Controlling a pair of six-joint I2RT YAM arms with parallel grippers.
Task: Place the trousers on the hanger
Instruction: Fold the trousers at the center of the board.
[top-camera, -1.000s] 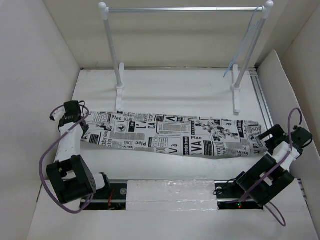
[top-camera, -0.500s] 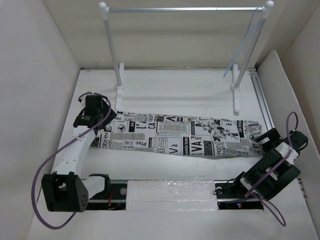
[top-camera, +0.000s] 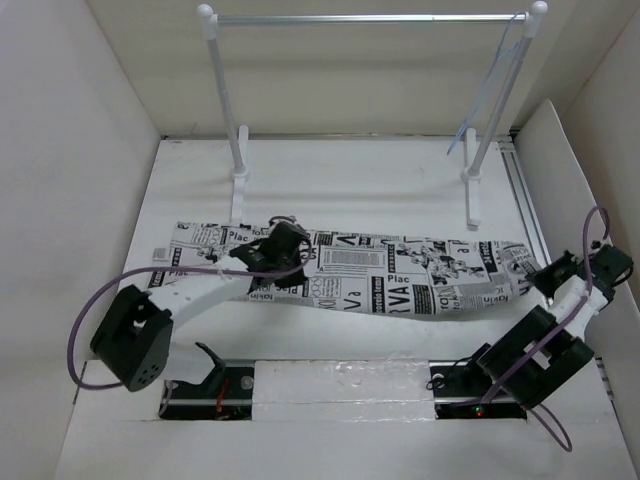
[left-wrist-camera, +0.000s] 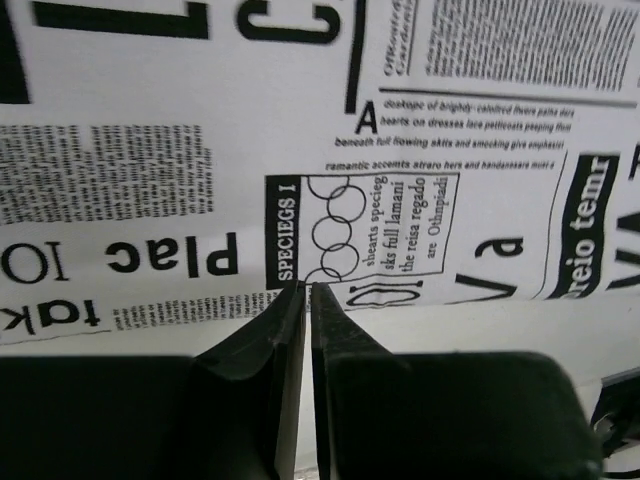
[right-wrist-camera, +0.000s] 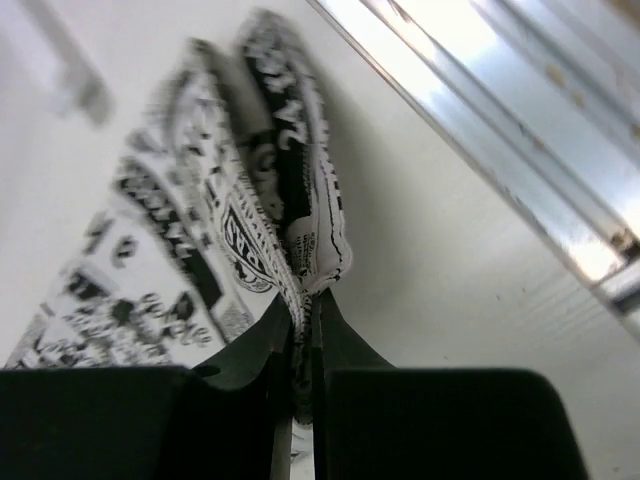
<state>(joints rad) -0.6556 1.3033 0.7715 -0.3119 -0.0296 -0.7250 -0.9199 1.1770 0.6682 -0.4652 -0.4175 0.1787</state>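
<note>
Trousers (top-camera: 400, 275) flat on table (top-camera: 350, 180), end pinched in right pincer (right-wrist-camera: 305, 300); left pincer (left-wrist-camera: 305, 290) clenched, seemingly empty, over the middle. Open before gripping there.

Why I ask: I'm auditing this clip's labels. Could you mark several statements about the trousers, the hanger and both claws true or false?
1. The trousers lie spread across the table. True.
2. The hanger lies on the trousers. False: it hangs from the right end of the rack's crossbar.
3. The right claw pinches one end of the trousers. True.
4. The left claw is wide open. False: it is shut, above the printed cloth.
</note>
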